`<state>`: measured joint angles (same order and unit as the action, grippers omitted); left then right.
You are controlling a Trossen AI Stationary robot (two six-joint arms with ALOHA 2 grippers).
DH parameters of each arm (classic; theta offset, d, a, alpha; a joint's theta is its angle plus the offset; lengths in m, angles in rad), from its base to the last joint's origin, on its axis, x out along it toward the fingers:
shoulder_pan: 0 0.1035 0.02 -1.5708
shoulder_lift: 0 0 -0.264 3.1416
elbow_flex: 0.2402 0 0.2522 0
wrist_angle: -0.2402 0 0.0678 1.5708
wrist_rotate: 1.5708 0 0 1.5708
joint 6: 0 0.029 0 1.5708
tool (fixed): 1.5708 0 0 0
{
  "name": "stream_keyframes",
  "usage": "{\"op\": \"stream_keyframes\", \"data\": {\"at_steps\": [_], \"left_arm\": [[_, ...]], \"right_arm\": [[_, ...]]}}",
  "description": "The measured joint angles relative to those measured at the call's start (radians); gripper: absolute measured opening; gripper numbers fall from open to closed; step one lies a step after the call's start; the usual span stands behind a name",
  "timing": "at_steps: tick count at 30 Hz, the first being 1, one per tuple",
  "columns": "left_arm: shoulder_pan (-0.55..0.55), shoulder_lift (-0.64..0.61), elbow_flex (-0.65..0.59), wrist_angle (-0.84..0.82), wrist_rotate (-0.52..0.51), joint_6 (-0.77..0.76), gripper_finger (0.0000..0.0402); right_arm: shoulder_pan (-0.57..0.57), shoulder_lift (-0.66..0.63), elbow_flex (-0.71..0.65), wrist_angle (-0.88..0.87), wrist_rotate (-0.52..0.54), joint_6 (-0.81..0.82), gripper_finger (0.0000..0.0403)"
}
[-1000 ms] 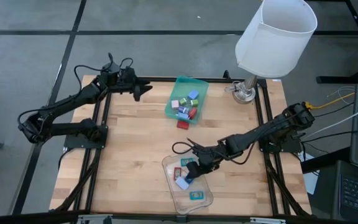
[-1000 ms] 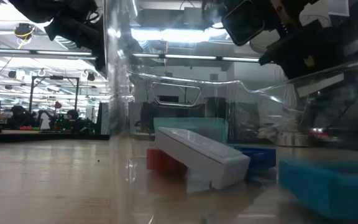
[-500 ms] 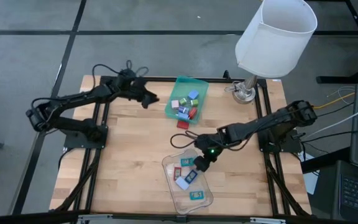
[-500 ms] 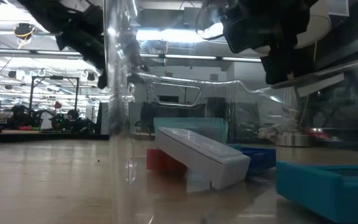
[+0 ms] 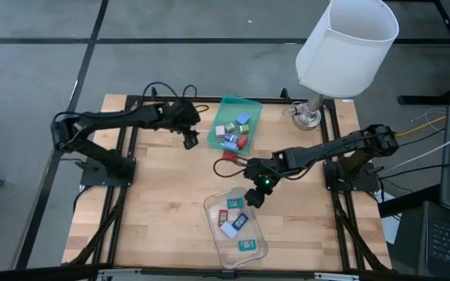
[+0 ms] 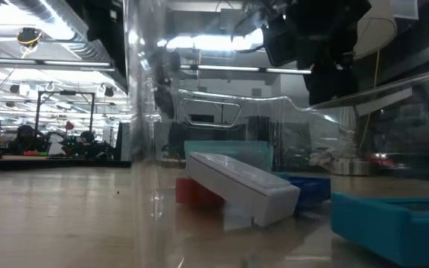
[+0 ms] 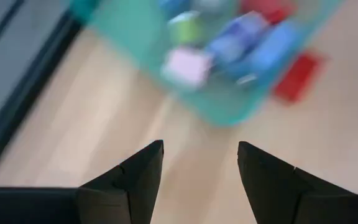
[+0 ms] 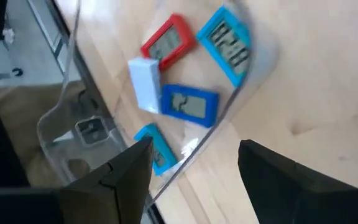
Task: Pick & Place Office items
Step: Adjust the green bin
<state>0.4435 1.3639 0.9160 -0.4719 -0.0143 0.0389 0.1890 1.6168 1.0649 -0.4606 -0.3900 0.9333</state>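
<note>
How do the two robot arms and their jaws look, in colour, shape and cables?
Both arms are dark, slim and jointed, mounted on black bases at the table's sides. Black cables loop near the left gripper and beside the right gripper; a small green light glows on the right arm's wrist. In the wrist views, each gripper's jaws are two dark, wedge-shaped fingers tapering to points.

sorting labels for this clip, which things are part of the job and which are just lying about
Job:
- pieces in the green tray
- red piece on the table
- flat pieces in the clear tray
- both trays
- left claw, right claw, both open and empty

Lying about:
- lamp
- cables
</note>
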Motion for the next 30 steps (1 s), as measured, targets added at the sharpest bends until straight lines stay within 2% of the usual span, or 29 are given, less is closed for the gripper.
{"op": "stream_keyframes", "data": {"at_steps": [3, 6, 13, 19, 24, 30], "left_arm": [[0.053, 0.055, 0.010, -0.050, -0.045, 0.046, 0.0204], [0.105, 0.111, 0.010, -0.056, -0.036, 0.088, 0.0187], [0.172, 0.216, 0.011, 0.096, -0.008, 0.153, 0.0093], [0.195, 0.296, 0.022, 0.201, 0.068, 0.159, 0.0027], [0.175, 0.396, 0.094, 0.208, 0.141, 0.166, 0.0007], [0.114, 0.515, 0.239, 0.192, 0.159, 0.168, 0.0002]], "right_arm": [[-0.017, -0.015, 0.000, 0.003, 0.025, 0.010, 0.0233], [-0.032, -0.032, 0.001, 0.003, 0.055, 0.060, 0.0233], [-0.035, -0.063, 0.066, 0.010, 0.149, 0.156, 0.0221], [-0.035, -0.062, 0.175, -0.007, 0.227, 0.159, 0.0195], [-0.035, -0.062, 0.266, -0.072, 0.295, 0.133, 0.0169], [-0.038, -0.062, 0.332, -0.128, 0.370, 0.128, 0.0141]]}}
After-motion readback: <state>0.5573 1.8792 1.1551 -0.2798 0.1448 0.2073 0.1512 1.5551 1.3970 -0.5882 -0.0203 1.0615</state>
